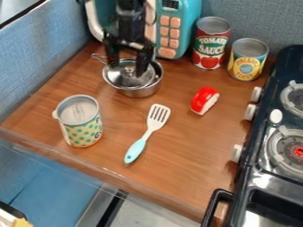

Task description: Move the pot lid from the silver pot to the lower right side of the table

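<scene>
Camera view: the pot lid (pixel 125 80) sits at the mouth of the silver pot (pixel 141 93), directly below the gripper (pixel 126 69). The jaws stand wide apart over the lid. Step in hand, as judged: alignment for the grasp. Next move: close on the lid, confirm the hold, raise it clear of the pot, then traverse above the spatula (pixel 146 134) toward the table's lower right side (pixel 195 175).

The arm (pixel 129 17) comes in at the top edge, left of the view's middle. The gripper (pixel 127 67) hangs fingers-down, its two fingers (pixel 142 63) apart.
</scene>
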Robot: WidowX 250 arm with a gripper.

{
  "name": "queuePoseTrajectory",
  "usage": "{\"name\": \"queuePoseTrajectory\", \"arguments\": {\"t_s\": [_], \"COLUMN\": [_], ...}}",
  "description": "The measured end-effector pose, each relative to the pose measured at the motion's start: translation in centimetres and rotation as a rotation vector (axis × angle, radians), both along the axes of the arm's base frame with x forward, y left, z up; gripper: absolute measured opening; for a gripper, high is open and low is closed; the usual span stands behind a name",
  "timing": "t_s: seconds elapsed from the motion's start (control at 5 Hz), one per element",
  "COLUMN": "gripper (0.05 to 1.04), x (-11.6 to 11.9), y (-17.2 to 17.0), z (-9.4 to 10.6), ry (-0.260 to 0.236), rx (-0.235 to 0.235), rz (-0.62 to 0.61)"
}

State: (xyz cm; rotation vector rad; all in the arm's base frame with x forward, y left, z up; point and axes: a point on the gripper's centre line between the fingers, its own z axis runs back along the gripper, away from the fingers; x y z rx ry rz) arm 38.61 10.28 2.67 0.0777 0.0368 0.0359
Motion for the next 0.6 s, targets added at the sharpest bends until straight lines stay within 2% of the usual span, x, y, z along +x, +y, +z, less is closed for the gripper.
{"name": "queuePoseTrajectory", "arguments": {"t_s": [0.2, 0.4, 0.6], "gripper": [1.001, 0.946, 0.69], "x": [0.81, 1.25, 1.31], "y": [0.42, 0.42, 0.24], "z": [-0.37, -0.49, -0.68], "ry": [-0.011, -0.019, -0.029], "rx": [0.001, 0.0, -0.01], "rz": [0.005, 0.002, -0.011]}}
